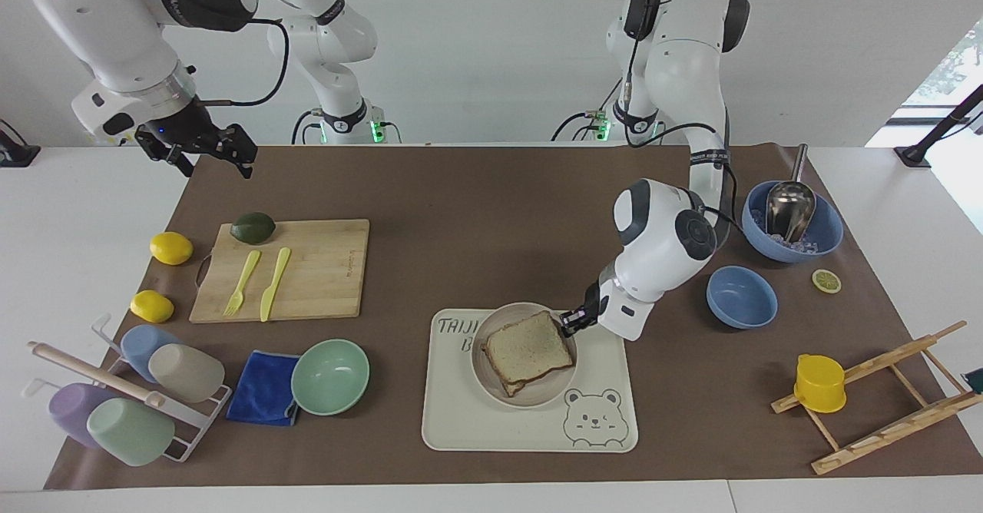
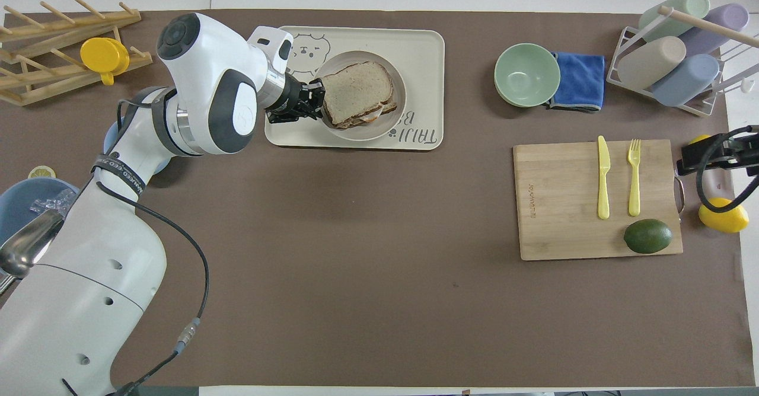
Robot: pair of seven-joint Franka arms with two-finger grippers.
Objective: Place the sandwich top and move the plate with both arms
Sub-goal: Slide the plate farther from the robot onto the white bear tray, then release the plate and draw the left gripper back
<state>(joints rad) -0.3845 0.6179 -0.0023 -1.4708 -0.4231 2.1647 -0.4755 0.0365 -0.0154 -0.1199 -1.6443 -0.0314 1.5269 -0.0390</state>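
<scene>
Facing view: left gripper (image 1: 570,322) at lower centre of frame, fingertips pinched on the rim of the plate (image 1: 491,367). Whether the plate touches the bear-print tray (image 1: 607,436) or hangs just above it is unclear. Sandwich top (image 1: 530,348) lies flat as the upper slice of the sandwich on the plate, a lower slice edge peeking out beneath. Right gripper (image 1: 206,153) hangs in the upper left of frame, fingers spread, holding nothing, over the worktop edge above the cutting board (image 1: 322,275). On the board: avocado (image 1: 253,227), yellow fork (image 1: 243,282), yellow knife (image 1: 273,282). Two lemons (image 1: 170,248) left of the board. Mint-green bowl (image 1: 330,376) and blue cloth (image 1: 263,398) lower left, cup rack (image 1: 115,398) at the far lower left. Right side of frame: small blue bowl (image 1: 741,296), bigger blue bowl with metal scoop (image 1: 791,221), lemon slice (image 1: 826,281), yellow cup (image 1: 819,382) on a wooden rack.

Overhead view: left gripper (image 2: 314,95) upper centre-left of frame, closed on the plate (image 2: 398,108) rim; plate over the tray (image 2: 424,46), sandwich top (image 2: 359,90) on it. Right gripper (image 2: 711,154) at the right edge of frame, beside the cutting board (image 2: 557,206). Mint-green bowl (image 2: 526,74) upper right.
</scene>
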